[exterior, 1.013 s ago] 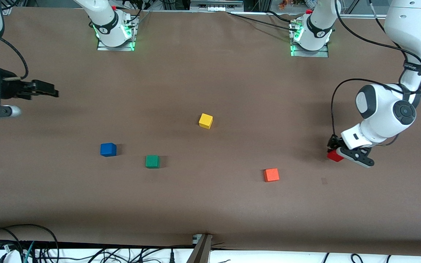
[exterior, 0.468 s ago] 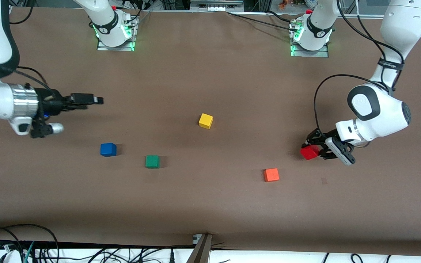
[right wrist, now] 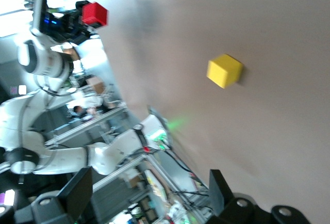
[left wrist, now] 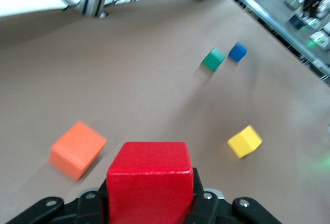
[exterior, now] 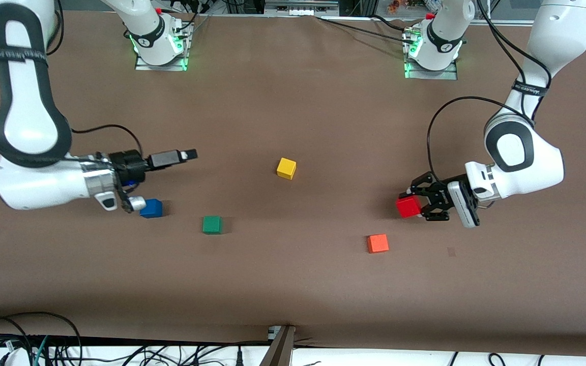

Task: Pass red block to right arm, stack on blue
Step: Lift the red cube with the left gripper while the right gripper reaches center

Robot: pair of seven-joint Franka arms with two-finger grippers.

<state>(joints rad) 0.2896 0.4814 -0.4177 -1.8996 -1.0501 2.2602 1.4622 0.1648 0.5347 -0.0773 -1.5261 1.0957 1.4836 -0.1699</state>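
My left gripper (exterior: 411, 206) is shut on the red block (exterior: 408, 207) and holds it in the air over the table toward the left arm's end, above and beside the orange cube (exterior: 377, 243). In the left wrist view the red block (left wrist: 149, 180) fills the space between the fingers. The blue cube (exterior: 151, 208) sits on the table toward the right arm's end; it also shows in the left wrist view (left wrist: 237, 52). My right gripper (exterior: 189, 154) is open and empty, held sideways over the table above the blue cube. In the right wrist view the red block (right wrist: 95, 13) shows far off.
A yellow cube (exterior: 286, 168) sits mid-table, a green cube (exterior: 212, 224) beside the blue one, nearer to the front camera. The orange cube lies nearest the front camera. Arm bases (exterior: 159, 48) stand along the table's back edge.
My left gripper has carried the red block up and toward the table's middle. My right arm has swung in from its end of the table toward the middle.
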